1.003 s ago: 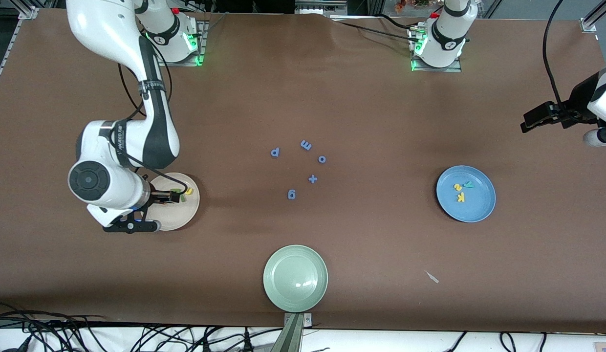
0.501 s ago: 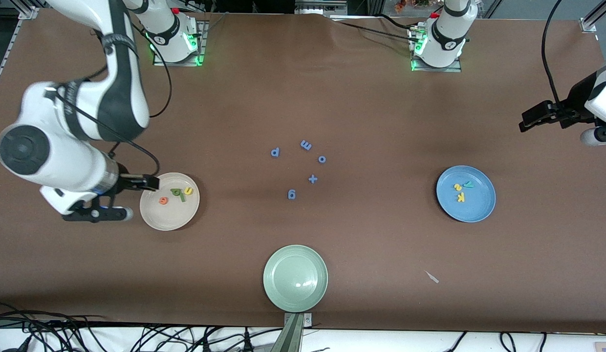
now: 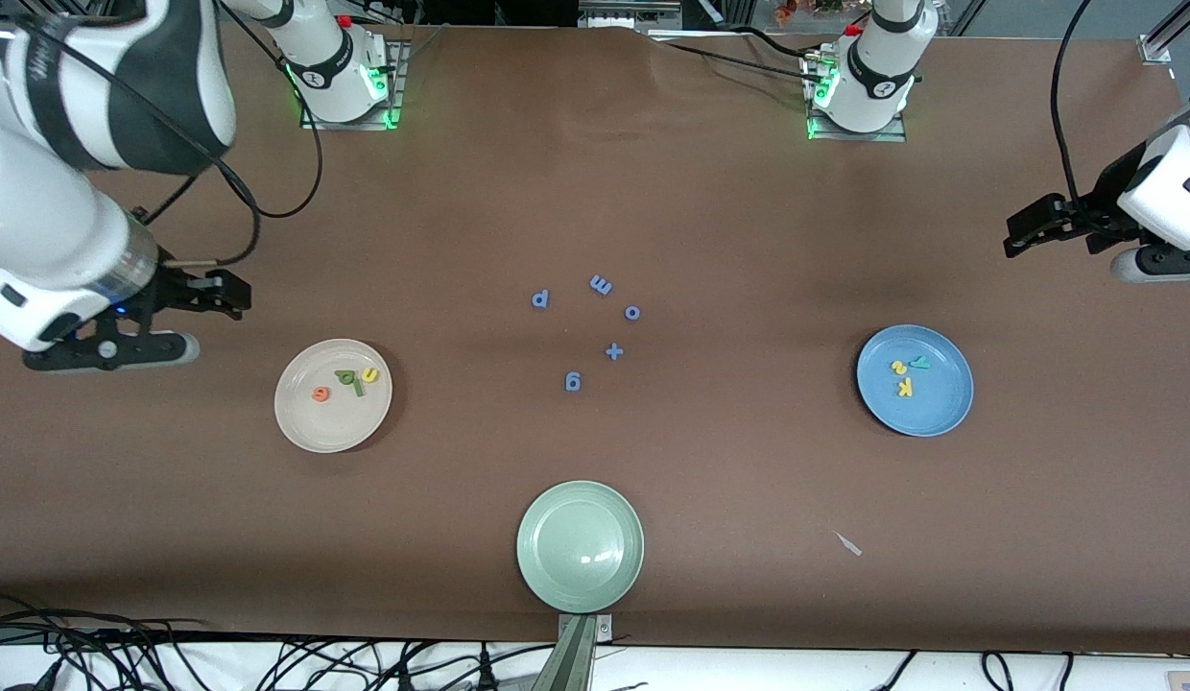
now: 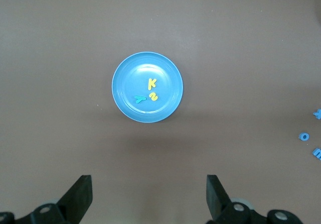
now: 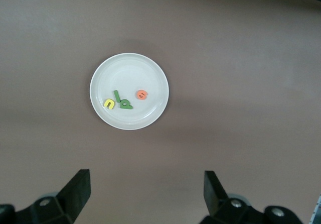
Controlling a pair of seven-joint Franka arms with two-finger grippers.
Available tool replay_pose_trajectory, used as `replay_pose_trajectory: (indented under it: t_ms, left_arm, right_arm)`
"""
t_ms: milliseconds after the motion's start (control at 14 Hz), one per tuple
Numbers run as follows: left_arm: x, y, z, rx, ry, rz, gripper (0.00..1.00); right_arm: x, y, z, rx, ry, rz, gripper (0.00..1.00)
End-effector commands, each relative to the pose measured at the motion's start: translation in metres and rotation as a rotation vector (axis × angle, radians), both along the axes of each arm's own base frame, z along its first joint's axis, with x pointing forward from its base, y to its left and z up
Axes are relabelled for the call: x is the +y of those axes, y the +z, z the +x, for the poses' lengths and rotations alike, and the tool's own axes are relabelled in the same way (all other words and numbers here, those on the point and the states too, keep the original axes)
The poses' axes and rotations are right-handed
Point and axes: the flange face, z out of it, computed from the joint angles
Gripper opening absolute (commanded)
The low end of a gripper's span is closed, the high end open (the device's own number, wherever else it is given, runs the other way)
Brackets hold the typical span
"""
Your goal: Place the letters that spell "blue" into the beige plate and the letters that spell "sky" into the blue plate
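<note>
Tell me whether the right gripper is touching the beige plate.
Apart. In the right wrist view the right gripper hangs with open jaws and bare table shows between it and the beige plate; the front view agrees.

A robotics lab is indicated: two arm bases (image 3: 344, 72) are bolted to a brown-covered bench (image 3: 710, 192), aluminium framing (image 3: 1159, 38) is seen at its corners, and loose cables (image 3: 269, 662) are strewn along its near edge.
</note>
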Motion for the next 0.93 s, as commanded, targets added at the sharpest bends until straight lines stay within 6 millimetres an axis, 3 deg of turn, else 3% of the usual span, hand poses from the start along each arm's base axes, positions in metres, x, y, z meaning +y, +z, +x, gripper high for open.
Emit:
replay_pose_trajectory:
  t_ms: [0, 358, 573, 859]
  left_arm:
    - [0.005, 0.007, -0.002, -0.019, -0.026, 0.024, 1.0]
    - [0.005, 0.01, 0.003, -0.029, -0.043, 0.087, 1.0]
    - [0.009, 0.009, 0.004, -0.03, -0.019, 0.027, 1.0]
    - [0.02, 0.004, 0.011, -0.046, -0.001, 0.026, 1.0]
  right_arm:
    - [-0.034, 0.022, -0.018, 0.012, -0.007, 0.086, 1.0]
    - [-0.068, 0.021, -0.053, 0.047, -0.06, 0.174, 1.0]
    - [-0.064, 0.02, -0.077, 0.026, -0.091, 0.19, 1.0]
    - [-0.055, 0.025, -0.078, 0.021, -0.103, 0.184, 1.0]
